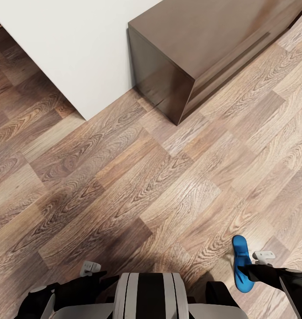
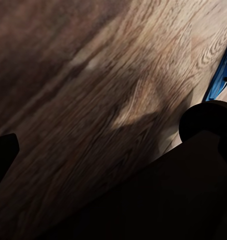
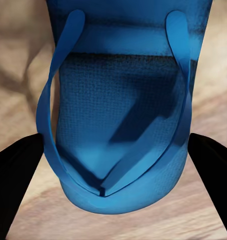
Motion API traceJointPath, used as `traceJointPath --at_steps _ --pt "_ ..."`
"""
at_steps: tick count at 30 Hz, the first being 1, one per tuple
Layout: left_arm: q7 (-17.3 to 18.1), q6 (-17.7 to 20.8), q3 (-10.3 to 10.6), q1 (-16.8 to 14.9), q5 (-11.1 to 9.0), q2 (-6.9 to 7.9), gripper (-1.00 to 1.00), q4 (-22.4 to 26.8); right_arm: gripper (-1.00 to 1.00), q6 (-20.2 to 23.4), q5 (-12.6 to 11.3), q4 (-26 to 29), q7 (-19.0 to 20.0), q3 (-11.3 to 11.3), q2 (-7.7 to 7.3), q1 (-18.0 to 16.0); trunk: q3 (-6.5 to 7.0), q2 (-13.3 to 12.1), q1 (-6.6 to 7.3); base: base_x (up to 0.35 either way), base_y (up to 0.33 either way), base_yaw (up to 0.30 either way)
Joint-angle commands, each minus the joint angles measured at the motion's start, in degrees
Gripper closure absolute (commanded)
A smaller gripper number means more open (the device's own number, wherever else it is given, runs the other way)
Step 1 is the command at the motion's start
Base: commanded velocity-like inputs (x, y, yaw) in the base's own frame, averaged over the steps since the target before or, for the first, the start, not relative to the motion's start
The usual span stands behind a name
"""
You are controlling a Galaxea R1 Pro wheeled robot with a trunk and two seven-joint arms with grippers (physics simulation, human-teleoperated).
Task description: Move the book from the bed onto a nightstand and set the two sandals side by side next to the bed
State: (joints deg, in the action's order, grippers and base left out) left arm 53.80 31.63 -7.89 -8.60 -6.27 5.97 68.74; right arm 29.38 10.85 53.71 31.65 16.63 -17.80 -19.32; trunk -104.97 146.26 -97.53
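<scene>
One sandal only is in sight, and the risks run down in size from there. A white wall and the dark cabinet (image 1: 199, 48) stand well ahead across the wood floor (image 1: 124, 186), so a long carry could shake the load loose. The blue sandal (image 3: 118, 115) sits between the right end effector's (image 3: 116, 200) spread fingers, apparently unpinched; it may slip. The left end effector (image 1: 86, 277): empty.

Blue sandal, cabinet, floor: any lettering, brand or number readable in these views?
None.
Sandal: plain blue sole and straps, no mark visible.
Dark brown cabinet: bare glossy wood, no label.
Wood-plank floor: grain only.
</scene>
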Motion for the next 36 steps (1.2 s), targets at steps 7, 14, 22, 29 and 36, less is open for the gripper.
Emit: traceJointPath --at_steps 7,14,22,29,36 --pt "0.08 0.45 -0.02 -0.02 -0.32 0.01 -1.0 -0.01 1.0 0.24 0.41 0.07 0.57 0.13 0.04 -0.01 -0.03 0.01 0.0 0.0 0.0 0.0" --pt "0.08 0.45 -0.02 -0.02 -0.32 0.01 -1.0 -0.01 1.0 0.24 0.41 0.07 0.54 0.16 0.04 -0.01 -0.03 0.01 0.0 0.0 0.0 0.0" --pt "0.08 0.45 -0.02 -0.02 -0.35 0.08 -1.0 0.0 1.0 0.23 0.42 0.07 0.54 0.12 0.04 -0.02 0.42 -0.02 0.06 0.0 0.0 0.0" --pt "0.08 0.45 -0.02 -0.02 -0.34 0.09 -1.0 0.01 1.0 0.22 0.46 0.07 0.55 0.13 0.04 -0.01 1.52 -0.08 0.19 0.0 0.0 0.0" --pt "0.08 0.45 -0.02 -0.02 -0.36 0.09 -1.0 0.0 1.0 0.24 0.49 0.07 0.54 0.12 0.04 -0.01 2.19 -0.12 0.26 0.0 0.0 0.0"
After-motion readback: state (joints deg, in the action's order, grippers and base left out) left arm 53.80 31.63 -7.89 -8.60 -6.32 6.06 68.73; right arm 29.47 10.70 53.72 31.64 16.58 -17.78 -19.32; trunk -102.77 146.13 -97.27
